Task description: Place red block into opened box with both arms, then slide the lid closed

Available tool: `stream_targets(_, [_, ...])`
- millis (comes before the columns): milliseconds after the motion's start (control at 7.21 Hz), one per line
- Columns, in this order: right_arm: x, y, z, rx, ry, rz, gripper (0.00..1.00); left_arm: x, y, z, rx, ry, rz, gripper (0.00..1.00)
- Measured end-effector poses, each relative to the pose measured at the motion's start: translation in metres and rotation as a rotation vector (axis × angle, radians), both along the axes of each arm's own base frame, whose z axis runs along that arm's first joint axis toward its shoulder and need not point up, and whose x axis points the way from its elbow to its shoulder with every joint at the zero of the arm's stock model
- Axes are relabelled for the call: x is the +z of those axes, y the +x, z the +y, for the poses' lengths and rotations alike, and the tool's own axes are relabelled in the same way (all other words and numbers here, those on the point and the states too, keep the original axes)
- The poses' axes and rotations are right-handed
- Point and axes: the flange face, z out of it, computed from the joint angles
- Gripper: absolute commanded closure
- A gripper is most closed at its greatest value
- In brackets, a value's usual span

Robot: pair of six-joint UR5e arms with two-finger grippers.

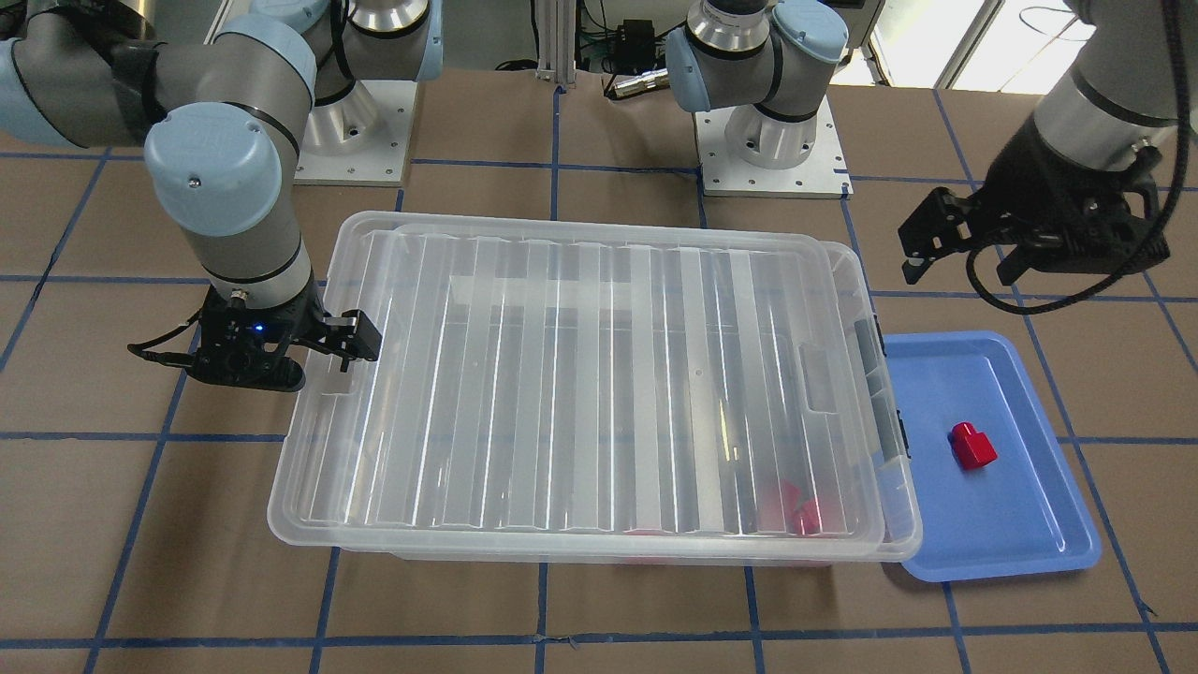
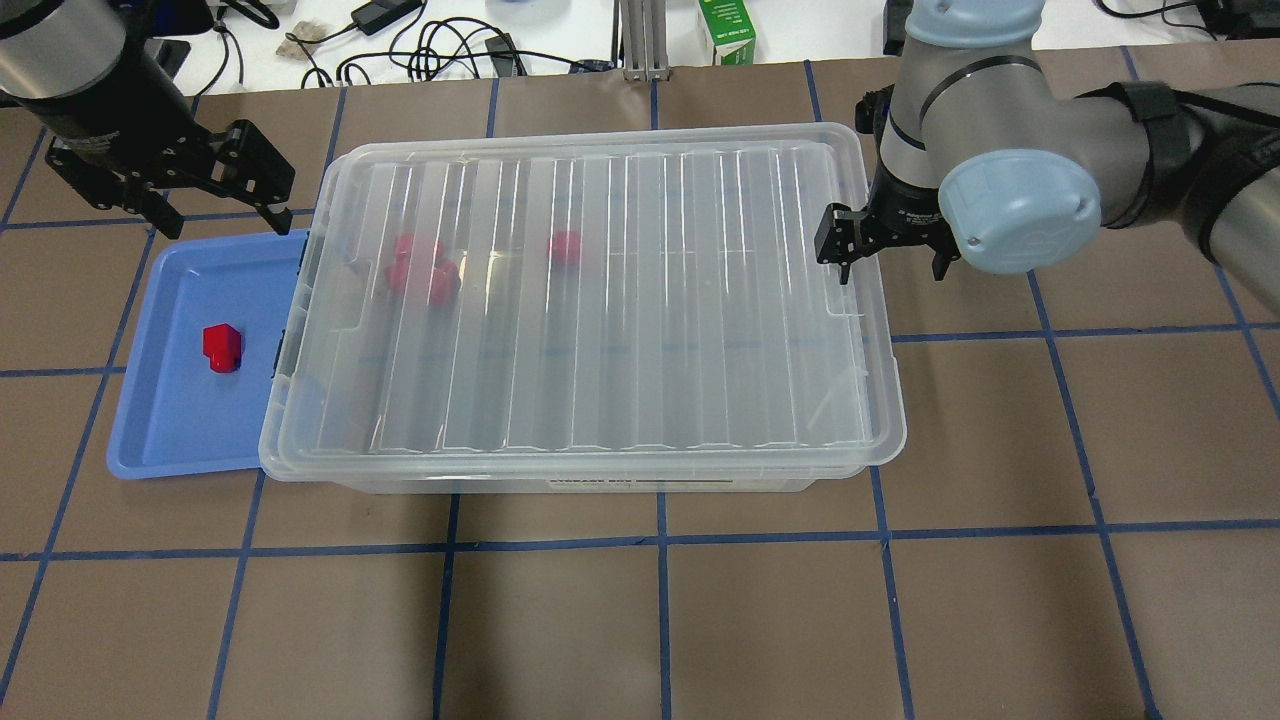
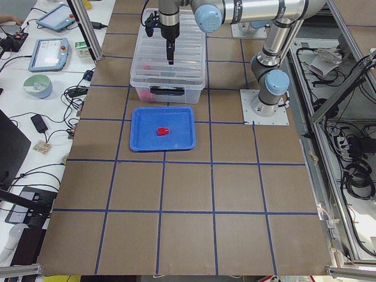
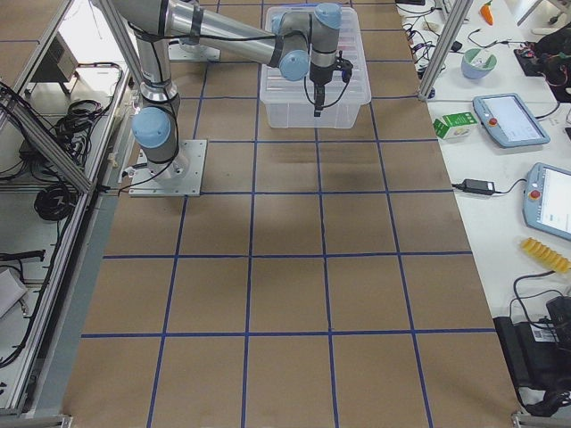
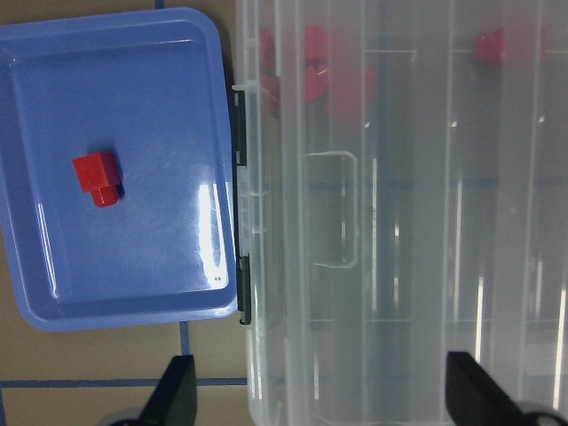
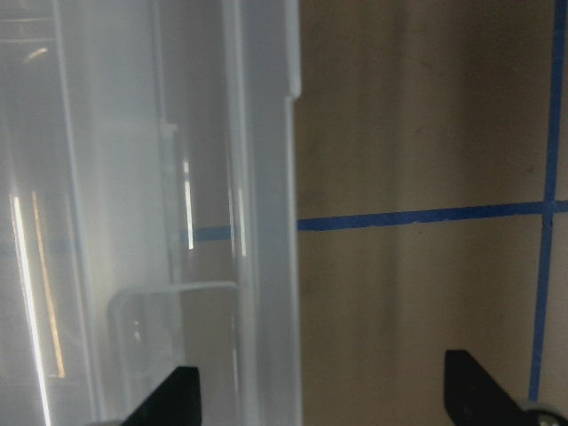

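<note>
The red block (image 2: 221, 346) sits on the blue tray (image 2: 170, 420), outside the box (image 2: 600, 483), which the lid (image 2: 600, 300) nearly covers. The left gripper (image 2: 222, 225) and right gripper (image 2: 892, 268) gape wide, empty. Unless the lid slides back, a dropped block would likely land on it.

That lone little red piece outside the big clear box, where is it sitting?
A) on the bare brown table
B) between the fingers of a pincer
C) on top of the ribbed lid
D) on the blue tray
D: the red block lies flat on the floor of the blue tray, beside the box.
</note>
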Motion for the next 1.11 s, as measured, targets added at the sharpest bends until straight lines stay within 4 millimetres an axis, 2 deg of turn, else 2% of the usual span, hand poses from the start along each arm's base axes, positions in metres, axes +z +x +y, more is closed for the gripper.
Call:
stream_targets(139, [-0.001,-0.013,-0.001,0.006,0.003,0.022,0.00,-0.019,0.033,-0.010,0.004,0.024,0.021,0.00])
stream_targets(416, [0.000,-0.050,-0.007,0.010,0.013,0.036,0.00,-0.063,0.077,-0.031,0.038,0.061,0.074,0.00])
stream_targets(693, [0.010,-0.080,-0.007,0.009,0.012,0.038,0.00,-0.117,0.109,-0.058,0.057,0.083,0.094,0.00])
stream_targets(832, [0.015,-0.099,-0.006,-0.015,0.010,0.036,0.00,-0.151,0.120,-0.071,0.062,0.095,0.097,0.00])
stream_targets(1109, [0.017,-0.131,-0.004,-0.046,0.016,0.033,0.00,-0.216,0.137,-0.082,0.078,0.085,0.070,0.00])
